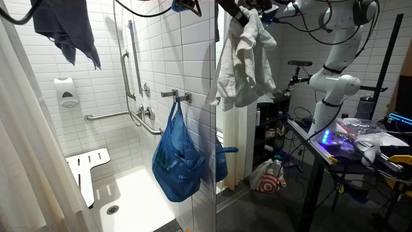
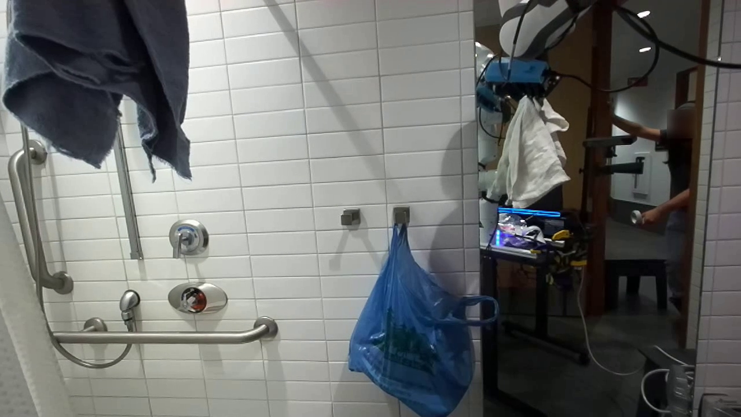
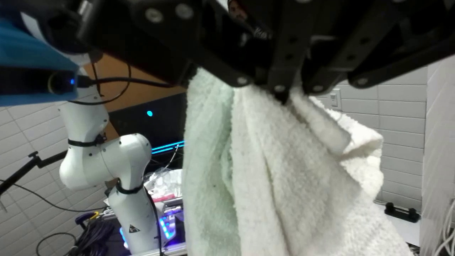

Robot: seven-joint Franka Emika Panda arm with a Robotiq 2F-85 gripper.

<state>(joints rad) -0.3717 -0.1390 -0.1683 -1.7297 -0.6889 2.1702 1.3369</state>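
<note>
Two bulging plastic bags were in view. The blue, translucent carrier bag hung by one handle from a square metal hook on the white-tiled wall; what filled it could not be made out, and a loose loop of its plastic stuck out to its right. Above and to the right of the blue bag, in both exterior views, hung a white terry-cloth towel; the black two-fingered gripper had hold of it, its jaws clenched on the bunched upper part, and the rest draped down in folds. Beside the blue bag began a tall mirror, which repeated part of that bag in an exterior view. Up and to the left of the blue bag dangled a dark blue-grey cloth with a frayed edge. Farther right than the blue bag, in an exterior view, a white plastic bag with a red bullseye print sat on the floor, its contents hidden; a pale orange object showed at its edge, whether inside or next to it could not be told. Also right of the blue bag, a black cubby shelf held a small white-and-red container in one compartment. Well left of the blue bag was a white plastic wall dispenser, its fill not visible.
</note>
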